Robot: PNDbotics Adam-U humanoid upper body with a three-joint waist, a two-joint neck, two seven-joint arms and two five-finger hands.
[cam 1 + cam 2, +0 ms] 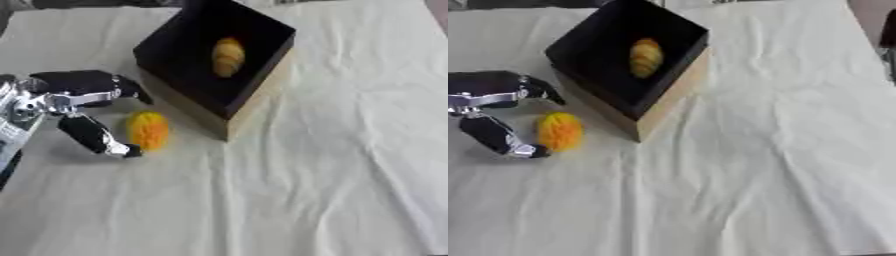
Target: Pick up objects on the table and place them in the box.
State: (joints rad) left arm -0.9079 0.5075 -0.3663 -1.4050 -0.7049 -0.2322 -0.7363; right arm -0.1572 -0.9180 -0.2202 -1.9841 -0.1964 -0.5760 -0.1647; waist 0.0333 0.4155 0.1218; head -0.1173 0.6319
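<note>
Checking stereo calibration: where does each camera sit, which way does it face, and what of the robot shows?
Left eye view: in the head, looking down at the white cloth; left hand curved open beside the orange object.
Right eye view: same head, looking down likewise; left hand cut by the left edge, a dark sliver at the right edge.
Shared: box with a yellow object inside.

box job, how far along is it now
Done: one yellow ribbed object already lies inside the box. In hand: the left hand brackets the orange object on the cloth, fingers not yet closed on it. Left: grasp it and drop it in.
</note>
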